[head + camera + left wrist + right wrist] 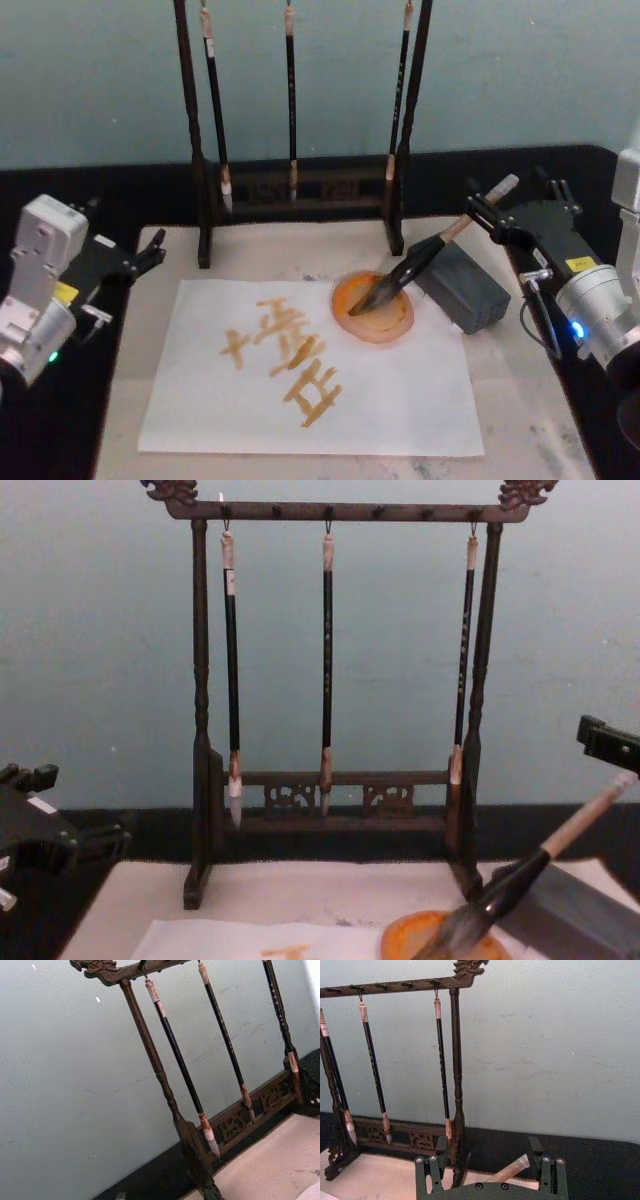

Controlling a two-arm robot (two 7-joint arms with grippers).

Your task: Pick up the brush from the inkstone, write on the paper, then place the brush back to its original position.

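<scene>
Wooden brush rack (300, 190) with three thin hanging brushes (327, 660) on beige mat (520, 420)

Orange-yellow brush strokes on the paper (310, 375), shaped like characters but not readable. Yellow stickers on both arms, print too small to make out.

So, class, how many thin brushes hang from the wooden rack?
3: the left brush near the left post, the middle brush at centre, and the right brush beside the right post.
</scene>
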